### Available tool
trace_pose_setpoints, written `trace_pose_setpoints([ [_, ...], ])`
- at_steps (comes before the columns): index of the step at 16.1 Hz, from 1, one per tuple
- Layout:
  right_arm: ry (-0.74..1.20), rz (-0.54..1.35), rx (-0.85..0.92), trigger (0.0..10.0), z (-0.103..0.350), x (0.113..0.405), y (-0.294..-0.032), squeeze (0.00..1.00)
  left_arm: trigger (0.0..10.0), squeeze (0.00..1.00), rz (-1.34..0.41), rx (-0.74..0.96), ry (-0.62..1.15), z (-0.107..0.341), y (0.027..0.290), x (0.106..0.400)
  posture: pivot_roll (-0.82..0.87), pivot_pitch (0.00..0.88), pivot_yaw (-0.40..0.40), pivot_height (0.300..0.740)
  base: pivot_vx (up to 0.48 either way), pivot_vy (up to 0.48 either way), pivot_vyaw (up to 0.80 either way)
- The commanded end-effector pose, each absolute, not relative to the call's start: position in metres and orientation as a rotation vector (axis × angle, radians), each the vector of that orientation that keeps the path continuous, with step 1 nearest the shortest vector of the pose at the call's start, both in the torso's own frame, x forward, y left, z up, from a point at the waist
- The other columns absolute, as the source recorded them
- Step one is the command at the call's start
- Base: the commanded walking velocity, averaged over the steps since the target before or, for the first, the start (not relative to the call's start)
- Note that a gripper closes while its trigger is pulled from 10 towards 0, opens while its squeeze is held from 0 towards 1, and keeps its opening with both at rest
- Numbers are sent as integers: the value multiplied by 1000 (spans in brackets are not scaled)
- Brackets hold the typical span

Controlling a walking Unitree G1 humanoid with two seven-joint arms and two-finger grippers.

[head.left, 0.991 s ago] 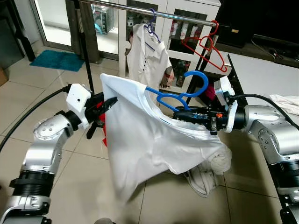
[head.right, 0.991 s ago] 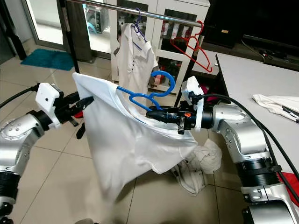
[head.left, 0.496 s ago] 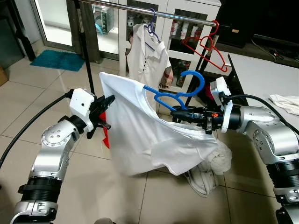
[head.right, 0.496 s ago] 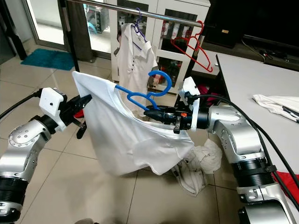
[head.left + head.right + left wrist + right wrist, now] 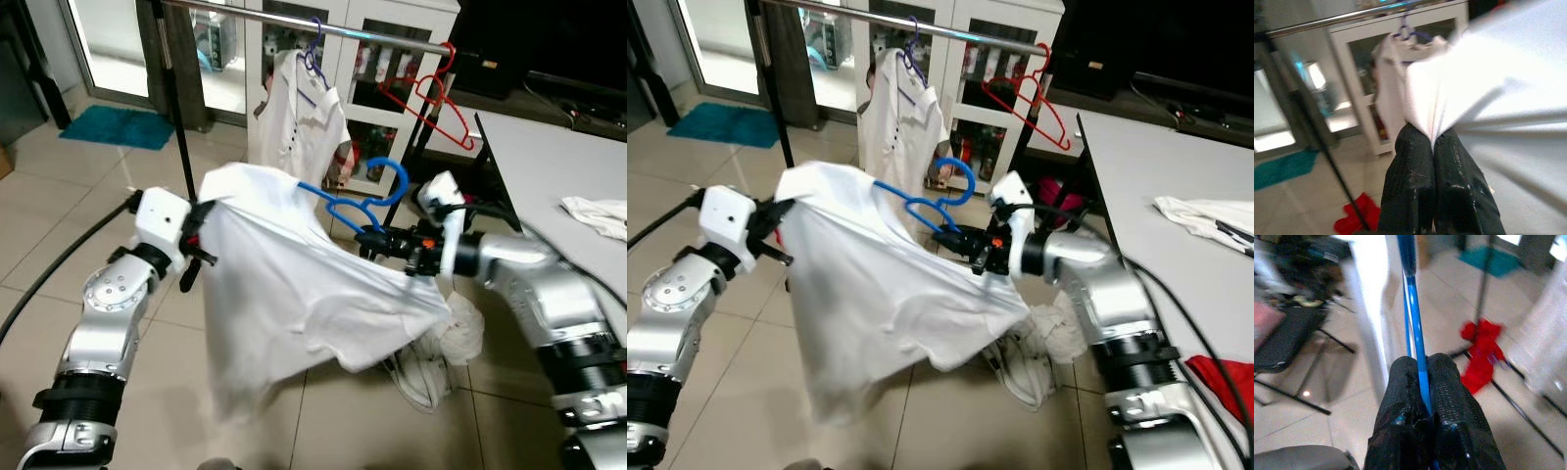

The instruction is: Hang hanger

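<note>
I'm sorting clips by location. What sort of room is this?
Most likely a home living area used for laundry: a clothes rail with a hung white shirt, glass-door cabinets behind, and a tiled floor.

Thin white cloth T-shirt (image 5: 294,284), soft, matt, creased. Slim blue hanger (image 5: 367,201), smooth glossy plastic. Left end effector (image 5: 1432,147) and right end effector (image 5: 1422,364): black fingers with rough textured rubbery pads (image 5: 1410,171), slight sheen. Brushed silver metal arm shells (image 5: 108,294). Shiny round metal clothes rail (image 5: 294,22). Pale glossy floor tiles (image 5: 59,196). Smooth matt grey counter (image 5: 539,157).
</note>
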State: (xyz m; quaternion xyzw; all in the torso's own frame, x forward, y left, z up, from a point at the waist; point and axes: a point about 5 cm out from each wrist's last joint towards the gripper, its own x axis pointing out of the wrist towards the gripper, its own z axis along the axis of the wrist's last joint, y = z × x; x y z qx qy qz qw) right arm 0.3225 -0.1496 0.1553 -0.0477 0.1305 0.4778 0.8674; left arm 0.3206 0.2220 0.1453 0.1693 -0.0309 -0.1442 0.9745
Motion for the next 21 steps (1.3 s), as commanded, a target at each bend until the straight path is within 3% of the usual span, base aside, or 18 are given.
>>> trace_pose_setpoints([
  [1, 284, 939, -115, 10000, 159, 328, -155, 0, 0, 0, -252, 368, -101, 154, 226, 324, -39, 0, -100, 740, 0, 0, 0],
  [3, 264, 1059, -117, 10000, 161, 317, -145, 0, 0, 0, -229, 386, -99, 153, 226, 326, -39, 0, -100, 740, 0, 0, 0],
  [9, 194, 1109, -33, 10000, 169, 314, -134, 0, 0, 0, -239, 413, -79, 148, 224, 326, -39, 0, -99, 740, 0, 0, 0],
  [10, 177, 1110, -17, 10000, 171, 314, -134, 0, 9765, 0, -229, 428, -50, 144, 226, 326, -37, 0, -99, 740, 0, 0, 0],
  [11, 170, 1103, -10, 10000, 173, 315, -135, 0, 10000, 0, -266, 422, -8, 138, 225, 324, -38, 0, -96, 740, 0, 0, 0],
  [12, 169, 1097, -10, 10000, 174, 316, -135, 0, 10000, 969, -271, 432, 14, 134, 226, 322, -38, 0, -95, 740, 0, 0, 0],
  [18, 220, 971, -73, 10000, 169, 326, -142, 0, 10000, 1000, -182, 493, 93, 130, 251, 318, -33, 0, -97, 740, 0, 0, 0],
  [21, 228, 842, -50, 10000, 168, 337, -143, 0, 10000, 1000, -315, 446, 49, 133, 231, 318, -33, 0, -98, 740, 0, 0, 0],
])
